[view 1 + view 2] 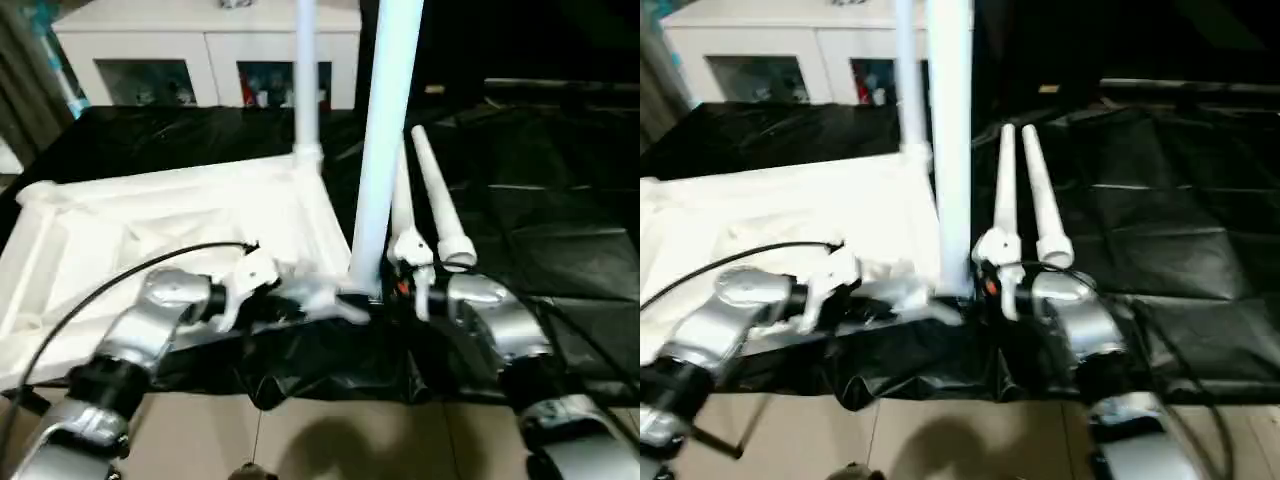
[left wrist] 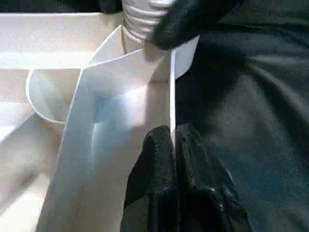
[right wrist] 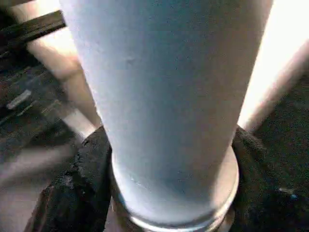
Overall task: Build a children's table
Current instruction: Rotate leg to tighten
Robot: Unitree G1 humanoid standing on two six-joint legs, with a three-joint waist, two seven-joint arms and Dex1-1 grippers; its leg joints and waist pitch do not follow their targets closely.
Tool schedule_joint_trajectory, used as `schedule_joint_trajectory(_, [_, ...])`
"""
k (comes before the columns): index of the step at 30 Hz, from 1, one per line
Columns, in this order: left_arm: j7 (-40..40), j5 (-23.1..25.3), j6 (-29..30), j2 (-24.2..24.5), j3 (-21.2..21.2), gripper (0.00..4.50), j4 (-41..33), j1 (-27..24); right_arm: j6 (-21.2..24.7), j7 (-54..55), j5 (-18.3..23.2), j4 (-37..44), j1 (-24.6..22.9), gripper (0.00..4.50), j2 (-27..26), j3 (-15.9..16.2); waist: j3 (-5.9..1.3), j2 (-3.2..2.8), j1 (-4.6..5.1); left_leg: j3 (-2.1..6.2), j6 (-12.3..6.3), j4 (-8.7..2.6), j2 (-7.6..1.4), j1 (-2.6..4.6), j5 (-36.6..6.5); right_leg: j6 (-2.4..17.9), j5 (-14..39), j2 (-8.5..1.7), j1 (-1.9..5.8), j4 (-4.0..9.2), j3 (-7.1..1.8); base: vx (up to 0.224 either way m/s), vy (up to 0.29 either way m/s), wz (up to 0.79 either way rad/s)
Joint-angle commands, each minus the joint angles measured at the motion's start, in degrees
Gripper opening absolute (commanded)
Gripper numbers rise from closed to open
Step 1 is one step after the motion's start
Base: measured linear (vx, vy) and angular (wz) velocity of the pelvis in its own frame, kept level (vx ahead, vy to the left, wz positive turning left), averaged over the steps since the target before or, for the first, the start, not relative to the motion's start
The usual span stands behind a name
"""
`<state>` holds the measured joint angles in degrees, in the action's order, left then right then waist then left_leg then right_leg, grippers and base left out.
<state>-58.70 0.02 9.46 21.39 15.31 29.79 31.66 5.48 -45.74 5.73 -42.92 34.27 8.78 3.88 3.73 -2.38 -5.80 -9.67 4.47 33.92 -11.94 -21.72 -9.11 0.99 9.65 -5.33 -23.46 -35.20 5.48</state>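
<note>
Surface: a black plastic sheet (image 1: pixel 560 240) covered the floor, apparently to keep the white parts clean and easy to see; its near edge bunched up against the beige tiles.
Tabletop: the white plastic rectangular tabletop (image 1: pixel 150 225) lay upside down on the sheet, ribbed underside up, so that its round corner sockets faced the robot and could take legs from above.
Background: white cabinets with glass fronts (image 1: pixel 205 60) stood behind, well apart from the work.
Near leg: a long white tapered tube leg (image 1: pixel 385 140) stood upright in the tabletop's nearest corner socket, right between the two arms, seemingly being seated or screwed home.
Far leg: a second white tube leg (image 1: pixel 307 80) stood upright in the farther corner on the same side, looking already fitted.
Spare legs: two more white tapered legs (image 1: pixel 435 200) lay side by side on the sheet just beside the tabletop, flared ends toward the robot, within easy reach for the next corners.
Right end effector: the right end effector (image 3: pixel 171 159) had a black finger on either side of the near leg's base, straddling it; whether it pressed tight I could not tell.
Left end effector: the left end effector (image 2: pixel 174 159) was clenched on the thin white rim of the tabletop by that corner, most likely to steady the top while the leg went in.
</note>
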Motion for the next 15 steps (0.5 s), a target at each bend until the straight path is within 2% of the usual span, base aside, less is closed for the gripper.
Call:
schedule_joint_trajectory(1, [6.3, 1.2, 0.9, -2.7, -1.0, 0.00, 1.4, 2.3, 1.2, 9.1, -0.4, -4.6, 0.5, 2.80, -2.6, -0.9, -4.02, -0.17, 0.39, 0.35, 1.34, -4.23, -0.77, 1.47, -20.4, 8.7, 26.0, -3.14, 2.63, 5.62, -2.33, 0.000, 0.000, 0.00])
schedule_joint_trajectory(3, [12.4, 2.7, 2.2, -5.8, -1.1, 0.00, 3.8, 4.2, 1.7, 18.2, 0.1, -8.4, 2.0, 2.80, -5.4, -3.3, -3.65, -0.40, 0.72, 0.46, 1.32, -4.23, -0.57, 1.96, -23.5, 7.2, 30.1, -3.19, 2.21, 6.45, -2.06, 0.000, 0.000, 0.00])
schedule_joint_trajectory(4, [12.4, 2.7, 2.2, -5.8, -1.1, 0.00, 3.8, 4.2, 1.7, 18.2, 0.1, -8.4, 2.0, 2.79, -5.4, -3.3, -3.54, -0.25, 0.95, 0.49, 1.43, -4.28, -0.59, 2.15, -24.3, 6.7, 31.5, -3.19, 2.14, 6.77, -1.97, 0.000, 0.000, 0.00])
schedule_joint_trajectory(5, [15.6, 3.2, 2.6, -7.7, -1.1, 0.00, 4.6, 5.1, 1.8, 21.9, 0.2, -10.0, 2.8, 2.79, -7.2, -3.9, -3.63, -0.46, 0.92, 0.73, 1.54, -4.21, -0.47, 2.48, -25.6, 5.8, 33.1, -3.20, 2.17, 6.94, -1.72, 0.000, 0.000, 0.00])
schedule_joint_trajectory(6, [16.5, 3.4, 2.5, -8.6, -0.8, 0.00, 5.0, 5.5, 1.6, 22.3, -0.1, -10.5, 3.2, 2.79, -8.0, -3.5, -3.58, -0.25, 1.12, 0.64, 1.39, -4.19, -0.39, 2.35, -25.7, 5.6, 33.6, -3.16, 2.16, 7.16, -1.69, 0.000, 0.000, 0.00])
schedule_joint_trajectory(8, [18.6, 4.0, 2.2, -10.7, -0.1, 0.00, 5.7, 6.2, 0.9, 23.1, -1.0, -11.5, 3.9, 2.79, -10.1, -2.5, -3.69, -0.32, 1.07, 0.86, 1.16, -4.24, -0.42, 2.47, -26.4, 4.7, 34.1, -3.19, 2.09, 7.47, -1.46, 0.000, 0.000, 0.00])
schedule_joint_trajectory(9, [18.9, 4.1, 2.0, -11.7, 0.2, 0.00, 5.9, 6.5, 0.1, 21.7, -1.0, -11.6, 4.3, 3.14, -11.2, -2.1, -3.74, -0.34, 1.08, 0.84, 1.03, -4.25, -0.39, 2.39, -26.3, 4.6, 33.8, -3.21, 2.10, 7.46, -1.47, 0.000, 0.000, 0.00])
schedule_joint_trajectory(11, [16.8, 3.8, 1.5, -12.2, 0.7, 0.00, 5.9, 6.4, -2.1, 17.2, -0.4, -11.1, 5.1, 3.49, -11.9, -2.0, -3.82, -0.25, 1.07, 0.88, 0.47, -4.51, -0.57, 2.45, -26.7, 4.8, 32.4, -3.18, 2.26, 7.52, -1.37, 0.000, 0.000, 0.00])
schedule_joint_trajectory(13, [14.8, 3.3, 1.1, -11.2, 0.7, 0.00, 5.2, 5.9, -3.8, 15.3, -1.1, -10.5, 5.2, 3.59, -11.0, -1.2, -3.95, -0.31, 1.09, 1.00, 0.15, -4.87, -0.75, 1.82, -26.0, 5.7, 29.4, -3.18, 2.67, 7.03, -1.53, 0.000, 0.000, 0.00])
schedule_joint_trajectory(15, [13.0, 3.0, 0.4, -10.1, 0.8, 0.00, 4.6, 5.3, -4.2, 14.0, -1.4, -9.9, 5.2, 3.73, -9.9, -0.7, -4.02, -0.24, 1.07, 1.03, 0.07, -4.92, -0.74, 1.71, -25.9, 6.2, 28.5, -3.25, 2.79, 6.87, -1.61, 0.000, 0.000, 0.00])
